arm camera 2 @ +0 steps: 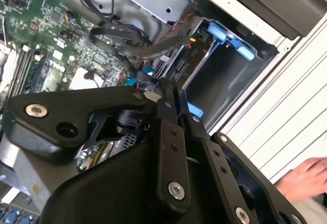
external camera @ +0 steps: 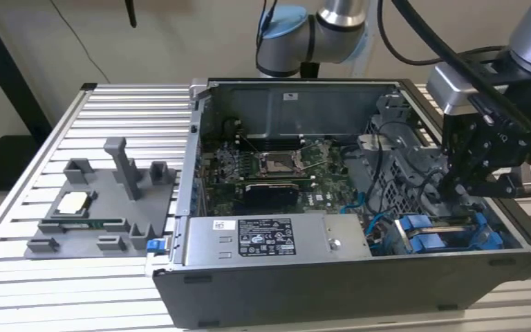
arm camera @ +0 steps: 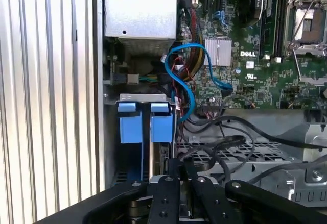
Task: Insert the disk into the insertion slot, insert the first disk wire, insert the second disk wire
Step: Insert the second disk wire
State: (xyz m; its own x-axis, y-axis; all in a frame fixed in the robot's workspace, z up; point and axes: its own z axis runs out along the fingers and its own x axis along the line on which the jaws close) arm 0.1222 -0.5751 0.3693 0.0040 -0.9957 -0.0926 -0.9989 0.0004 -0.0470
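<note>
**Gripper low at the drive bay**

Hanging black and angular, gripper (external camera: 469, 185) at three o'clock inside the open case. Jaws pressed narrow, most likely something thin between. Directly beneath, perforated grey insertion slot (external camera: 445, 235), glossy blue plastic tabs (arm camera: 145, 124) upright.

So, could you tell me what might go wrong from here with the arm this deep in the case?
Loose black cables lie right beside the hand, so they could snag. The blue cable runs near the blue carrier tabs and might get pinched. A person's hand rests close to the case, within the arm's working area.
</note>
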